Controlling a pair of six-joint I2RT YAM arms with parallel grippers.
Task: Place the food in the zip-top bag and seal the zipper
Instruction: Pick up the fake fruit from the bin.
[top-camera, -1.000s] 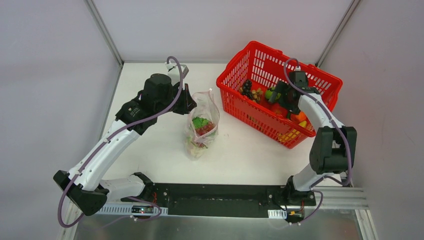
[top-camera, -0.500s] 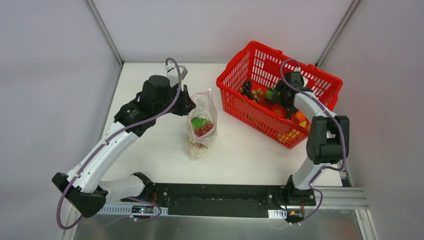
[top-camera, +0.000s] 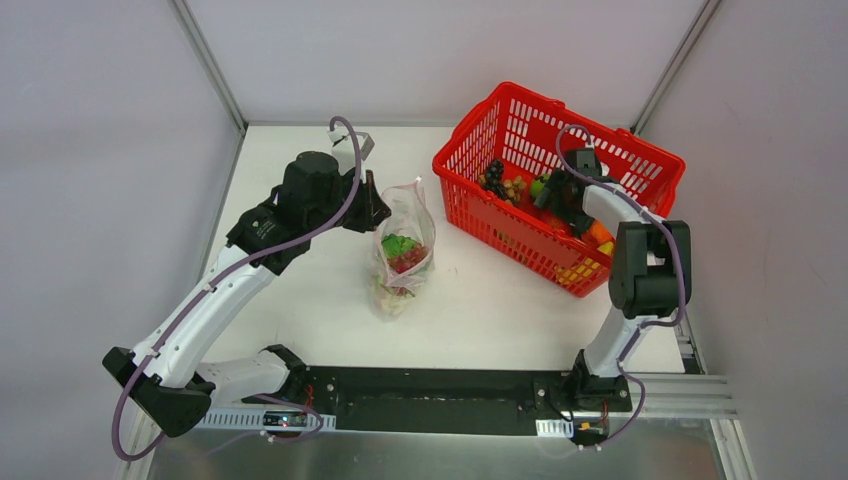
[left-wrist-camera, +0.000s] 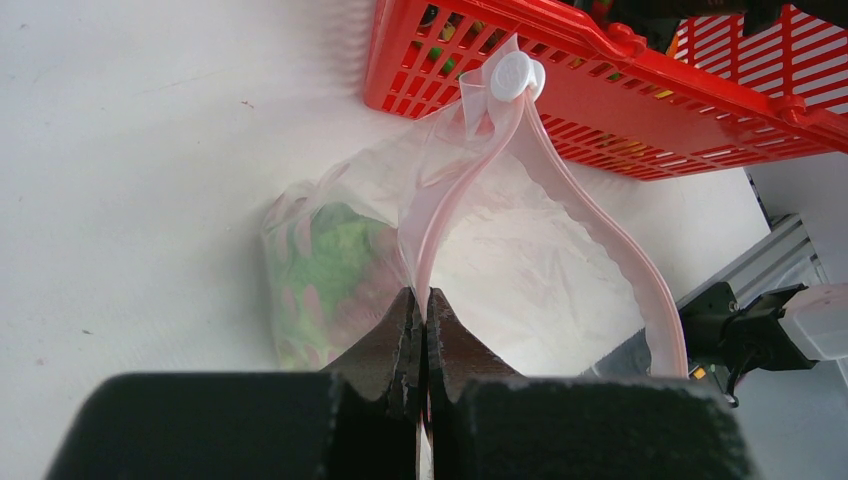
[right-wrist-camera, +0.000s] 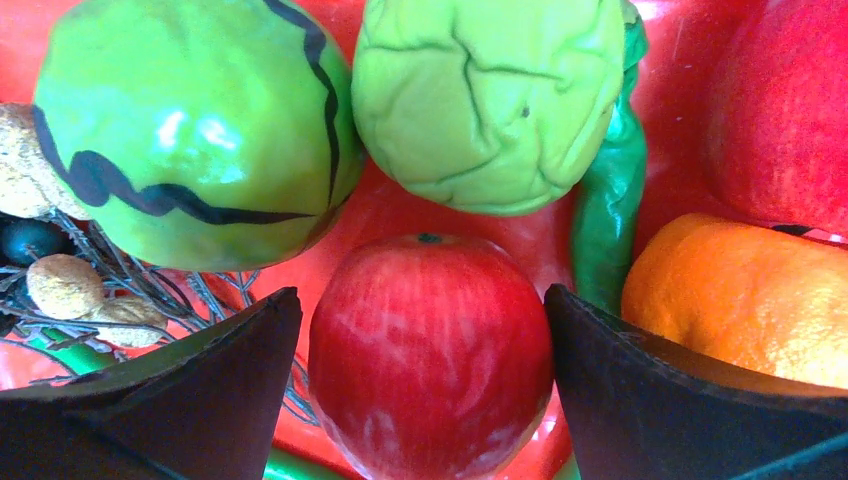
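The clear zip-top bag (top-camera: 405, 250) stands on the white table with green lettuce and red food inside. My left gripper (left-wrist-camera: 421, 300) is shut on its mouth edge, pinching the pink zipper (left-wrist-camera: 600, 230), which loops round to a white slider (left-wrist-camera: 515, 75). In the top view the left gripper (top-camera: 375, 210) sits at the bag's left. My right gripper (right-wrist-camera: 421, 291) is open inside the red basket (top-camera: 520, 90), its fingers (right-wrist-camera: 200, 400) on either side of a red apple (right-wrist-camera: 430, 370). A green striped melon (right-wrist-camera: 190, 130), a lettuce head (right-wrist-camera: 490, 100) and an orange (right-wrist-camera: 740, 300) crowd round it.
The basket (left-wrist-camera: 600, 90) stands at the back right, close to the bag's mouth. It also holds dark grapes (top-camera: 493, 172), a green pepper (right-wrist-camera: 610, 200) and another red fruit (right-wrist-camera: 780, 110). Grey walls enclose the table on three sides.
The right arm has reached further left and down into the basket, bringing its fingers round the red apple. The left gripper and the bag have barely moved.
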